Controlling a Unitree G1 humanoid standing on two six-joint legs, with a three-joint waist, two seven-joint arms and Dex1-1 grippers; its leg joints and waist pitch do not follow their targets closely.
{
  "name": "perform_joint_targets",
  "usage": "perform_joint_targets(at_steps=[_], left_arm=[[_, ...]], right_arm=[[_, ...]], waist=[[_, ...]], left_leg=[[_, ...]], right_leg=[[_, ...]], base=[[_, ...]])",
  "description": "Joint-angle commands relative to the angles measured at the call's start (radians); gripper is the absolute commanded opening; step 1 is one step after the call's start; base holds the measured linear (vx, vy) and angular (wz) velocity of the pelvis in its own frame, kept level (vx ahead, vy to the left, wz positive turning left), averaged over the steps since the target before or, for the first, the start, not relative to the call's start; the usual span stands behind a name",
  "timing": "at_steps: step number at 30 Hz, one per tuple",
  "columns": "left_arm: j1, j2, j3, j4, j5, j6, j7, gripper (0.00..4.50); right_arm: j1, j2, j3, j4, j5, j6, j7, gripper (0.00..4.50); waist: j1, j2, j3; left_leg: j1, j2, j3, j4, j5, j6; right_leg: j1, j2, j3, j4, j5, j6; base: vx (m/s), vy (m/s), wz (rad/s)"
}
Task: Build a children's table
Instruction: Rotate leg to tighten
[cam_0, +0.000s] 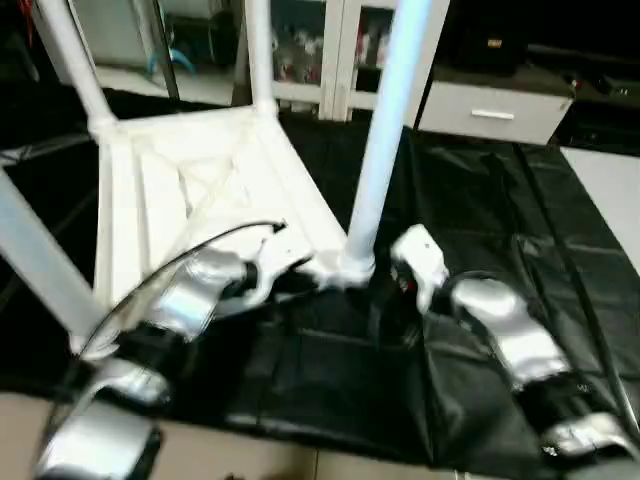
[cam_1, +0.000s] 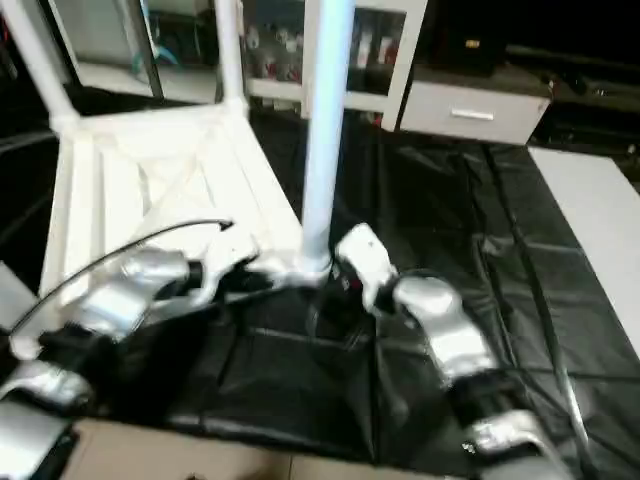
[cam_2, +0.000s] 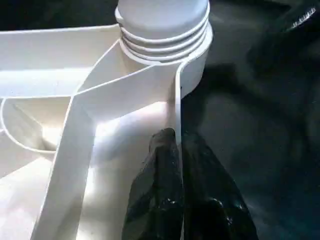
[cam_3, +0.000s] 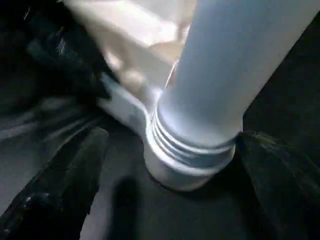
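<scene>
Leg (cam_0: 385, 140) upright in tabletop (cam_0: 200, 190) corner socket, on black sheet (cam_0: 480, 220).
Left gripper (cam_2: 175, 192) pinching tabletop rim; right gripper (cam_3: 165, 165) spread around leg's threads, seen only by wrist.

White tabletop (cam_0: 200, 180) with X-ribbed underside, white legs (cam_0: 385, 130), black sheet (cam_0: 500, 220), silver forearms (cam_0: 505, 335).

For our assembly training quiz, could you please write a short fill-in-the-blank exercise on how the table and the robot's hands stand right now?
1. The tabletop lies with its ribbed underside facing ____.
2. The left hand grips the tabletop's ____ beside the near corner socket.
3. The right hand has a finger on each side of the near ____.
4. The mat under the table is ____ in colour.

Missing words: up; rim; leg; black
</scene>
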Motion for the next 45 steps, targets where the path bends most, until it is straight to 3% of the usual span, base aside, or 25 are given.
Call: perform_joint_targets(at_steps=[1, 3, 5, 11, 16, 22, 36, 43, 45], left_arm=[[0.063, 0.005, -0.102, 0.001, -0.004, 0.009, -0.156, 0.00], [0.079, 0.033, -0.121, -0.020, -0.015, 0.019, -0.236, 0.00], [0.094, 0.066, -0.149, -0.073, -0.034, 0.089, -0.322, 0.00], [0.105, 0.085, -0.160, -0.101, -0.025, 0.093, -0.336, 0.00], [0.108, 0.090, -0.155, -0.119, -0.019, 0.095, -0.331, 0.00], [0.109, 0.094, -0.159, -0.134, -0.021, 0.106, -0.329, 0.00], [0.118, 0.098, -0.162, -0.141, -0.016, 0.109, -0.325, 0.00], [0.116, 0.097, -0.159, -0.134, -0.007, 0.107, -0.306, 0.00], [0.100, 0.071, -0.138, -0.092, 0.012, 0.083, -0.222, 0.00]], right_arm=[[0.015, -0.032, 0.012, -0.049, 0.037, 0.024, 0.094, 4.44], [0.029, -0.057, 0.002, -0.095, 0.093, 0.085, 0.176, 4.44], [0.048, -0.089, 0.013, -0.149, 0.135, 0.156, 0.255, 4.44], [0.073, -0.117, 0.043, -0.202, 0.157, 0.192, 0.325, 4.44], [0.079, -0.128, 0.057, -0.223, 0.152, 0.214, 0.364, 4.44], [0.074, -0.125, 0.063, -0.218, 0.141, 0.214, 0.363, 3.92], [0.062, -0.113, 0.068, -0.197, 0.123, 0.197, 0.360, 2.78], [0.053, -0.063, 0.043, -0.139, 0.092, 0.152, 0.264, 2.70], [0.036, -0.019, 0.013, -0.091, 0.078, 0.135, 0.166, 2.69]], waist=[[0.005, 0.004, -0.047], [0.007, 0.003, -0.049], [0.013, 0.005, -0.047], [0.027, 0.007, -0.043], [0.026, 0.002, -0.045], [0.027, 0.000, -0.049], [0.028, -0.003, -0.051], [0.024, -0.001, -0.050], [0.018, 0.000, -0.045]], left_leg=[[0.008, 0.013, 0.006, -0.063, -0.207, 0.054], [0.011, 0.014, 0.008, -0.060, -0.190, 0.071], [0.012, 0.016, 0.010, -0.061, -0.189, 0.076], [0.017, 0.020, 0.009, -0.068, -0.260, 0.039], [0.014, 0.016, 0.007, -0.068, -0.244, 0.028], [0.014, 0.014, 0.009, -0.061, -0.184, 0.044], [0.013, 0.013, 0.009, -0.057, -0.169, 0.052], [0.012, 0.012, 0.008, -0.060, -0.183, 0.044], [0.014, 0.013, 0.007, -0.066, -0.247, 0.021]], right_leg=[[0.049, -0.027, 0.016, -0.060, -0.024, -0.241], [0.049, -0.024, 0.015, -0.054, 0.034, -0.263], [0.048, -0.022, 0.014, -0.053, 0.031, -0.269], [0.040, -0.029, 0.016, -0.062, -0.086, -0.256], [0.042, -0.030, 0.017, -0.063, -0.095, -0.235], [0.044, -0.027, 0.015, -0.054, -0.007, -0.251], [0.047, -0.027, 0.014, -0.051, 0.001, -0.256], [0.048, -0.027, 0.013, -0.053, -0.018, -0.254], [0.042, -0.029, 0.014, -0.062, -0.105, -0.243]], base=[[0.000, 0.000, 0.00], [0.000, 0.000, 0.00], [0.000, 0.000, 0.00], [0.000, 0.000, 0.00], [0.000, 0.000, 0.00], [0.000, 0.000, 0.00], [0.000, 0.000, 0.00], [0.000, 0.000, 0.00], [0.000, 0.000, 0.00]])
